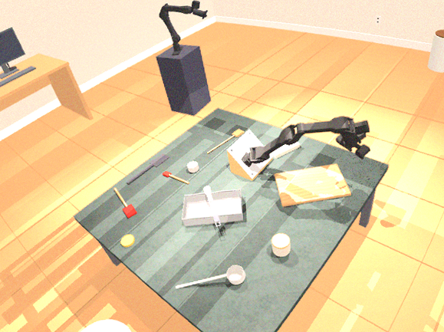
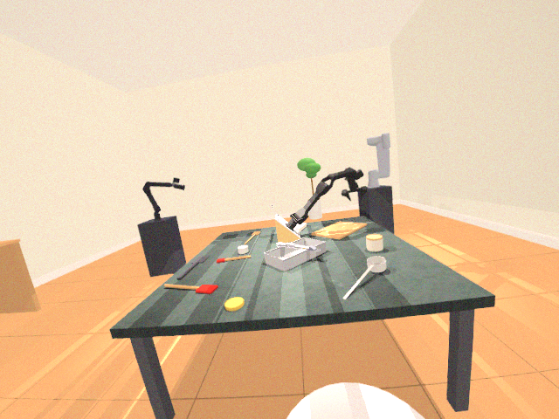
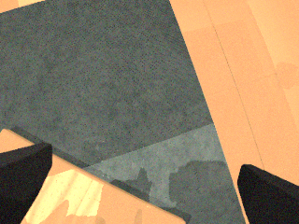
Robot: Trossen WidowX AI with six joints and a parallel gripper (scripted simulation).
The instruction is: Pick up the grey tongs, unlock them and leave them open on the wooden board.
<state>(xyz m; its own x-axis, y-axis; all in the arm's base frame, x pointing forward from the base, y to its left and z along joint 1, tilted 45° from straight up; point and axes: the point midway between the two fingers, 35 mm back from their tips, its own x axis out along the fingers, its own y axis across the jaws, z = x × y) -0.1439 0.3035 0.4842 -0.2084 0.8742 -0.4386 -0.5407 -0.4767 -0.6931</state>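
Note:
The grey tongs lie across the roasting tin, their arms looking close together. One end sticks out past the tin's wall. The state of the lock is too small to tell. The wooden board lies flat on the table, with nothing on it. My gripper is open and empty. It is raised above the table beyond the board's far side, well away from the tongs. In the wrist view the board's corner shows below the fingers.
A wedge-shaped block stands at my arm's base, between tin and board. A lidded jar and a white ladle stand apart from the tin. A small white cup, a yellow disc and several utensils lie about.

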